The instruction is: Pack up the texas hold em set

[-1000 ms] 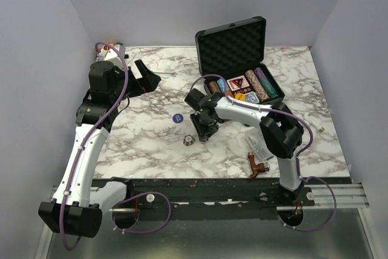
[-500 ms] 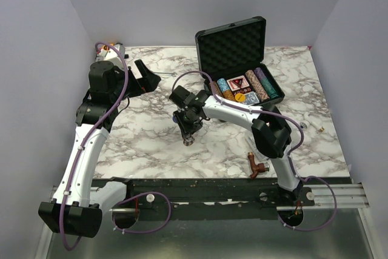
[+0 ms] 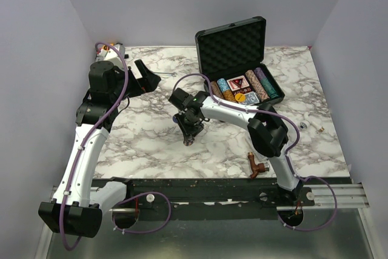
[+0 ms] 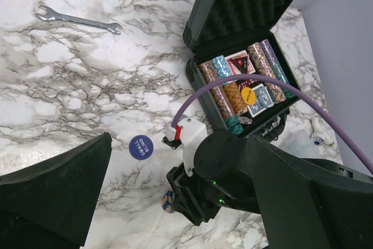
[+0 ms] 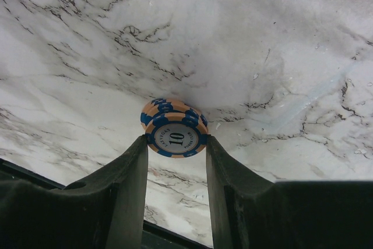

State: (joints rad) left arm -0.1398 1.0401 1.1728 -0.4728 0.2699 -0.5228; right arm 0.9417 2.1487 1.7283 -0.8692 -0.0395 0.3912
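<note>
The black briefcase [image 3: 233,43] stands open at the back right, its foam-lined lid up. Its tray [image 3: 274,93] holds rows of striped chips, card decks and a yellow disc; it also shows in the left wrist view [image 4: 201,77]. My right gripper [image 5: 175,144] is shut on an orange-and-blue poker chip [image 5: 173,133] marked "10", low over the marble at mid-table [image 3: 189,140]. A blue "small blind" disc [image 4: 140,146] lies on the table just beside it. My left gripper [image 3: 147,78] is open and empty at the back left.
A steel wrench [image 4: 78,20] lies on the marble at the back, left of the case. A brown pipe fitting [image 3: 257,165] lies near the front edge. Small white parts [image 3: 305,127] lie at the right. The right arm [image 3: 230,108] stretches across mid-table.
My right gripper has moved a little to the left at mid-table, still shut on the chip. The left arm has not moved.
</note>
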